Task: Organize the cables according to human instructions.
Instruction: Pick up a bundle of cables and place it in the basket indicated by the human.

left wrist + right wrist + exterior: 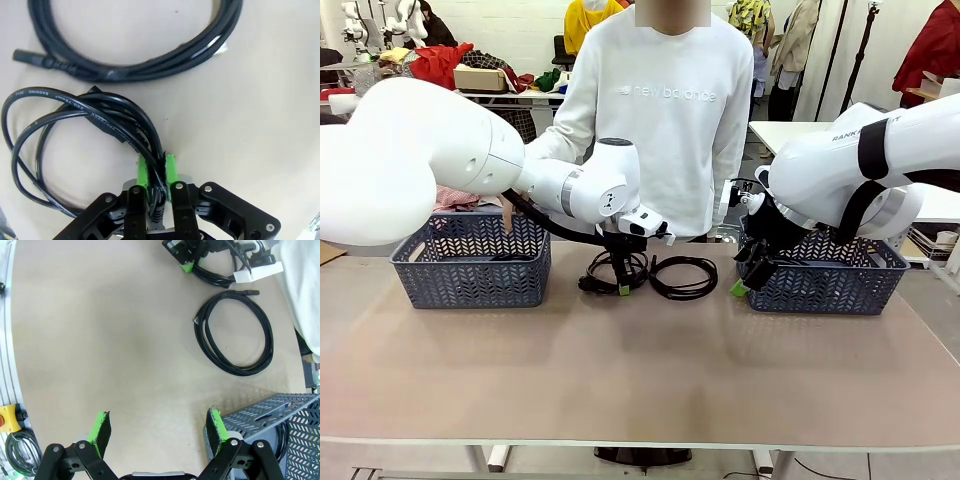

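Observation:
A black cable coil (612, 268) lies at the table's far middle. My left gripper (624, 287) is shut on its near strands; in the left wrist view the green pads (170, 167) pinch the cords of this coil (75, 125). A second coil (685, 276) (145, 55) (235, 332) lies loose just right of it. My right gripper (742, 284) (159, 425) hangs open over bare table beside the right basket, nothing between its fingers. Dark cord shows inside the left basket (510, 257) and inside the right basket (284, 434). The human (665, 110) stands behind the table.
Two blue-grey lattice baskets stand on the far side, one on the left (470, 275) and one on the right (825, 285) (270, 412). A yellow button box (7, 417) and a spare cord (20, 450) sit off the table edge. The near half of the table (640, 380) is bare.

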Robot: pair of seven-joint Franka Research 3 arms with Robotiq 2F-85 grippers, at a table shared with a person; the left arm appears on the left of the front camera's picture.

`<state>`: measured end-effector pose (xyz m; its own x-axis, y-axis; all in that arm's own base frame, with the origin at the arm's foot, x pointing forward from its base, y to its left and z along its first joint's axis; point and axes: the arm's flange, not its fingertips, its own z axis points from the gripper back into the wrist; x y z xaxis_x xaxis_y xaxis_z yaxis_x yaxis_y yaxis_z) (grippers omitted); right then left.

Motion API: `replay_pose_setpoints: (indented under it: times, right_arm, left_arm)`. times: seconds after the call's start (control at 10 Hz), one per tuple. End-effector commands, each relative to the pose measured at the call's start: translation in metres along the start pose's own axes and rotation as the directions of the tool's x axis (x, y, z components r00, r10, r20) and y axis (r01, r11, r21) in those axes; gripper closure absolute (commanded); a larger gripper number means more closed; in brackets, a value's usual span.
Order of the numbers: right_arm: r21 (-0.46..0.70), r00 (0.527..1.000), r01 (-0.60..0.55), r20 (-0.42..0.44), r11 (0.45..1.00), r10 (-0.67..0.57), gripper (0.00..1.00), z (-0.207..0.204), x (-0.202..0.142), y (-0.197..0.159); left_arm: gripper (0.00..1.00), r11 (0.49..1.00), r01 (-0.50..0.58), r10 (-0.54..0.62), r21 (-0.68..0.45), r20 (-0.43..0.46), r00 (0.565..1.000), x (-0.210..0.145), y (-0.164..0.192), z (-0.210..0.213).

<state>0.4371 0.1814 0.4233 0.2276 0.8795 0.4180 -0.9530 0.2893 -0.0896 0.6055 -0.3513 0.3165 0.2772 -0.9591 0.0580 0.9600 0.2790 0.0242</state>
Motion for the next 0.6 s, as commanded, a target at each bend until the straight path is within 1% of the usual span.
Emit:
replay_pose_setpoints:
  times: [0.0,0.3,0.4,0.5]
  right_arm:
    - [0.000,1.000,-0.010,0.002,1.000,0.010,0.00,0.001,0.001,0.001]
    - [0.000,1.000,-0.010,0.002,1.000,0.010,0.00,0.001,0.001,0.001]
    - [0.000,1.000,-0.010,0.002,1.000,0.010,0.00,0.001,0.001,0.001]
    - [0.000,1.000,-0.010,0.002,1.000,0.010,0.00,0.001,0.001,0.001]
  left_arm:
    - [1.00,0.998,-0.067,0.067,0.008,-0.024,0.997,-0.002,-0.001,0.006]
    - [1.00,0.985,-0.161,0.165,0.067,-0.048,0.985,-0.002,-0.008,0.030]
    - [1.00,0.983,-0.150,0.157,0.107,-0.060,0.986,0.000,-0.010,0.046]
    - [1.00,0.986,-0.098,0.107,0.133,-0.063,0.992,0.004,-0.017,0.067]
